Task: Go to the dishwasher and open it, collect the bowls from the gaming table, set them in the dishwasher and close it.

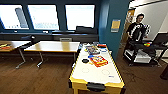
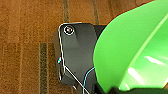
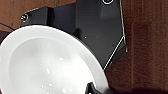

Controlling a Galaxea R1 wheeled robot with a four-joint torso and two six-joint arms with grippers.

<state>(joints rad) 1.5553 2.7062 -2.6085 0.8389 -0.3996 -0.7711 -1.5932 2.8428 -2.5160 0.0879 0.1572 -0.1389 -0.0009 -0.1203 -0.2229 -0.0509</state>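
A bright green bowl (image 2: 130, 50) looms large in the left wrist view, above the brown floor and my own dark base plate. My left gripper (image 2: 112, 90) is shut on its rim. The right wrist view holds a white bowl (image 3: 47, 65), with my right gripper (image 3: 98, 90) shut on its edge. In the head view the gaming table (image 1: 96, 72), with its glossy white top and yellow frame, stands just ahead, its near end toward me. The dishwasher is out of view.
Colourful boxes (image 1: 98, 60) and a black puck (image 1: 85, 60) lie on the far half of the gaming table. Wooden tables (image 1: 53, 46) stand to the left under the windows. A teal pillar (image 1: 111, 25) rises behind, and a person (image 1: 137, 28) stands by a cart (image 1: 142, 52) at right.
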